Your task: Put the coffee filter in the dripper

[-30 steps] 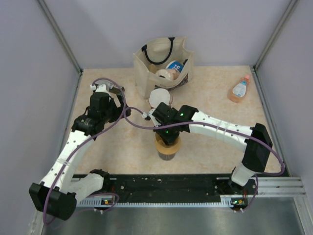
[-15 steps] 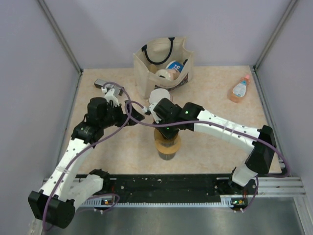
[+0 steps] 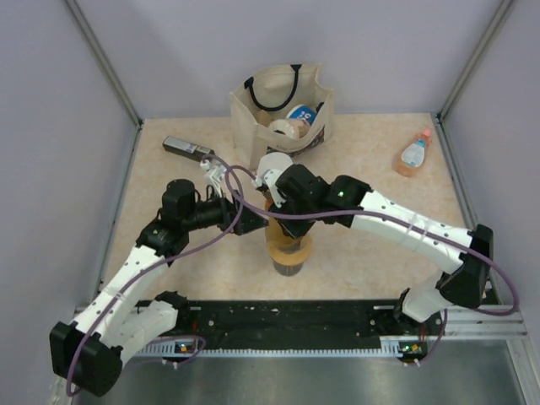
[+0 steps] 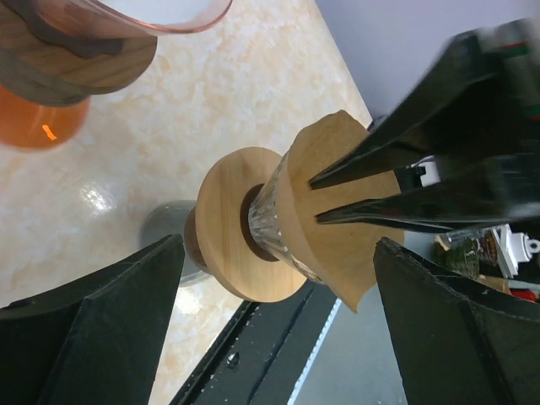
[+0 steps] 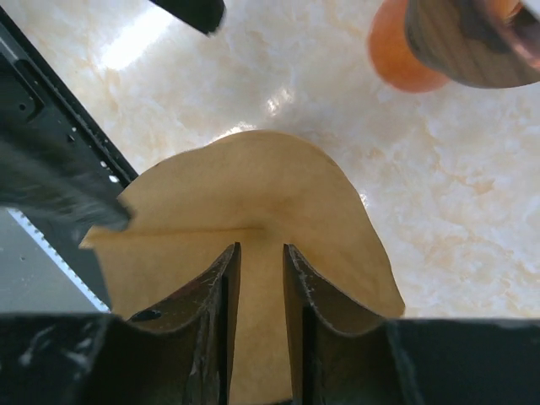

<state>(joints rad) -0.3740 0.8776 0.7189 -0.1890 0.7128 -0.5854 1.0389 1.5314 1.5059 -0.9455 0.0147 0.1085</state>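
My left arm has swung in from the left side of the table (image 3: 354,274). My left gripper (image 4: 278,243) now hangs just beside the brewing stack, jaws spread wide and holding nothing. This has uncovered a flat dark-and-silver object (image 3: 186,147) at the far left. My right elbow has slid out toward the right corner.

My right gripper (image 5: 261,249) stands over the stack with its fingers parted only narrowly. Their tips rest against the tan paper coffee filter (image 5: 253,194) and no sheet shows pinched between them. The filter sits at the wide mouth of the dripper (image 4: 268,211), a translucent ribbed cone. Its rounded edge is up, its narrow end is down, and a crease runs across just past my fingertips. The dripper's axis is upright, its tip passing through a wooden ring (image 4: 224,228) on a dark beaker (image 3: 288,263).

A pink-rimmed funnel (image 4: 194,21) and a tote bag (image 3: 249,126) crowd the far side. The black rail (image 3: 287,316) lies near in front. Bare table opens rightward, with a bottle (image 3: 413,153) well apart.
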